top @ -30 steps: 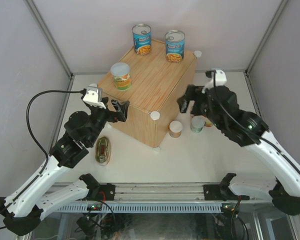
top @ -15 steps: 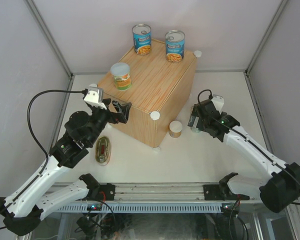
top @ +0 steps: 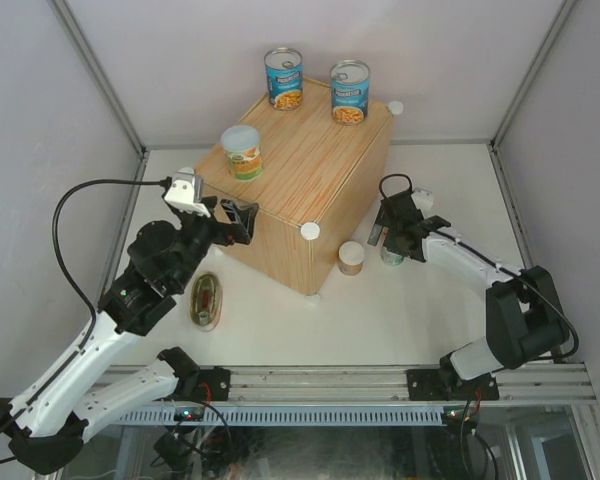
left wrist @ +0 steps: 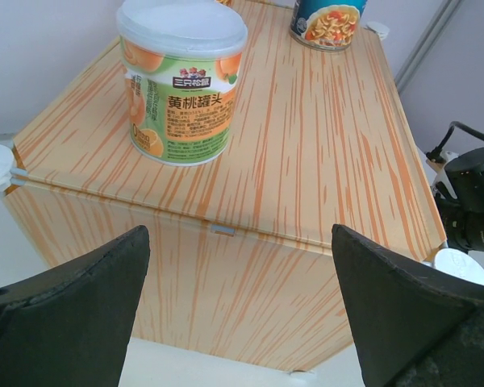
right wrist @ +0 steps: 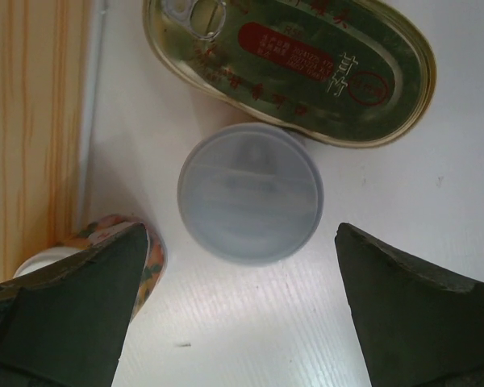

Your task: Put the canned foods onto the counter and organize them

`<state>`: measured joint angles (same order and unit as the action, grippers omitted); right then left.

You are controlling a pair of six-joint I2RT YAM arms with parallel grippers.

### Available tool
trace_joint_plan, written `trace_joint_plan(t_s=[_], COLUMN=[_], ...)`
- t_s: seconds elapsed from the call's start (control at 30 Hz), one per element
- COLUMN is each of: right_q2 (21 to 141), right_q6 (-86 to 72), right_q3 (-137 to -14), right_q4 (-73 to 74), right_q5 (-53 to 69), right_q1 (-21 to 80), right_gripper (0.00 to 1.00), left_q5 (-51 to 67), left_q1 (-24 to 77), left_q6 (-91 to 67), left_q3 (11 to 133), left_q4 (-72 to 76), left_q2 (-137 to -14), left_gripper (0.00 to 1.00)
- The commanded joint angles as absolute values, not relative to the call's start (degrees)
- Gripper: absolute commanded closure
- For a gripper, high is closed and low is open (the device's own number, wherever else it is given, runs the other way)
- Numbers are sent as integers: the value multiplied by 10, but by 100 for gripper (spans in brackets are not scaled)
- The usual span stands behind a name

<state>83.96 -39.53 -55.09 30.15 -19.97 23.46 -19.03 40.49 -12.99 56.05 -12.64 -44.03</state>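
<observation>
The counter [top: 310,160] is a wood-grain box. On it stand two tall blue cans [top: 284,77] [top: 349,92] and a small green-orange can [top: 242,151]. My left gripper [top: 238,222] is open and empty, facing the counter's front left side [left wrist: 226,282], below that small can [left wrist: 181,81]. My right gripper [top: 388,232] is open and points down over a pale-lidded small can [right wrist: 250,193] on the table, one finger on each side, not touching it. A flat oval tin [right wrist: 290,60] lies just beyond this can. Another small can [top: 351,257] stands beside it. A second oval tin [top: 207,299] lies at the left.
The counter's side wall [right wrist: 32,121] is close on the left of my right gripper. White knobs [top: 310,231] [top: 395,107] mark the counter's corners. The left arm's black cable [top: 70,210] loops over the left of the table. Grey walls enclose the table.
My right arm has swung down and in toward the counter, and its gripper now hangs low over the small can. My left gripper has hardly moved.
</observation>
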Motion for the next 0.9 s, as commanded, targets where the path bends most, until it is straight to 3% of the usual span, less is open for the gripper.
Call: trace_joint_plan(t_s=[0.0, 0.27, 0.4, 0.47, 0.6, 0.73, 0.87], right_q2=[855, 889, 906, 908, 906, 898, 880], right_q6=[-387, -384, -383, -380, -374, -365, -352], right_q3=[-566, -566, -566, -564, -560, -560, -560], right_q4=[258, 232, 225, 220, 212, 213, 221], right_q5=[-193, -193, -193, -190, -185, -176, -179], right_q1=[219, 212, 211, 210, 209, 210, 220], right_gripper=[1, 4, 11, 22, 53, 69, 78], left_q5=[-182, -184, -183, -185, -187, -197, -208], left_q1=[395, 390, 390, 391, 390, 390, 390], left_q6=[-135, -144, -149, -149, -150, -150, -151], left_q3=[564, 547, 541, 540, 540, 536, 531], left_q4=[-109, -91, -89, -87, -88, -89, -91], left_q2=[-431, -418, -416, -416, -414, -403, -392], left_gripper=[3, 3, 3, 3, 3, 4, 4])
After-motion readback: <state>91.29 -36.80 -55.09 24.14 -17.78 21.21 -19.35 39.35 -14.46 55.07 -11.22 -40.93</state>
